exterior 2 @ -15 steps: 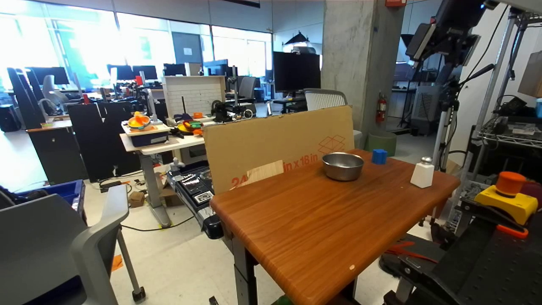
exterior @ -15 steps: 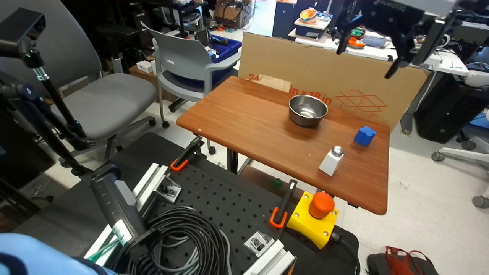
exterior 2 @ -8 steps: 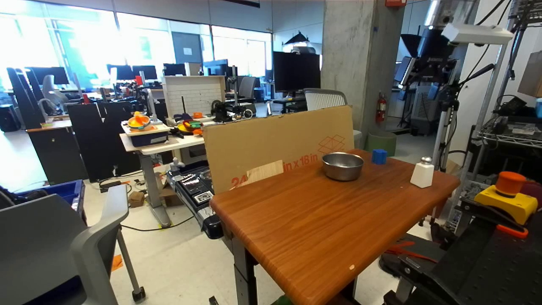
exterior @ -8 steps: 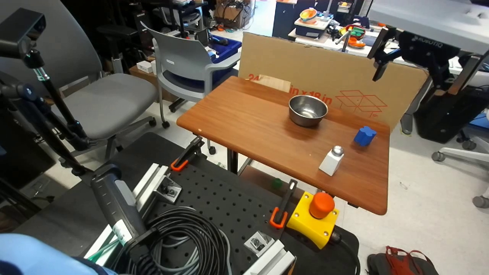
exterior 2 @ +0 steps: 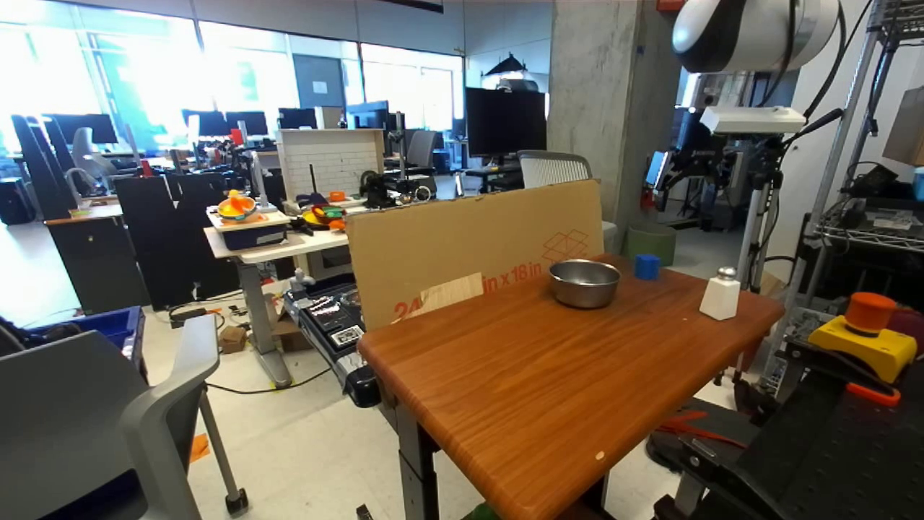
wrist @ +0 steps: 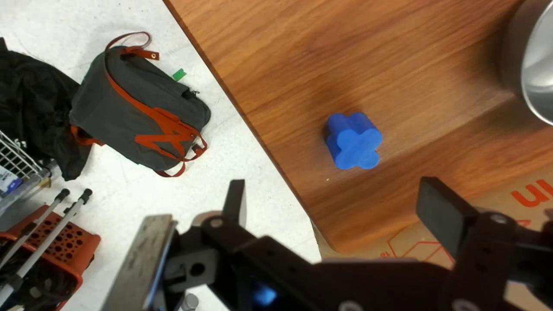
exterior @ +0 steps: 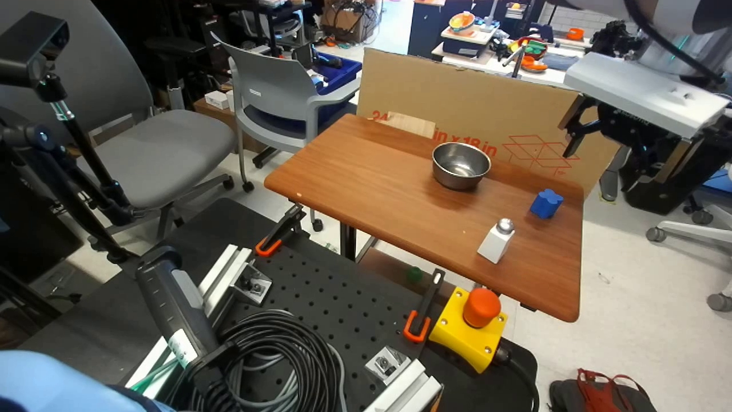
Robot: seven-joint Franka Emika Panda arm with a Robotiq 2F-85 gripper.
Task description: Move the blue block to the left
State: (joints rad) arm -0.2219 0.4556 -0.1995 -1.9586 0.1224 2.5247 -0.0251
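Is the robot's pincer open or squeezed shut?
Open. In the wrist view, the pincer has its two fingers wide apart, gripping nothing; the blue block sits on the table.

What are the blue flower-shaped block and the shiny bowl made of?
The blue flower-shaped block looks like matte plastic or foam: even colour, no grain showing; painted wood is possible. The bowl looks like polished metal, maybe stainless steel: silvery grey, with bright glints inside.
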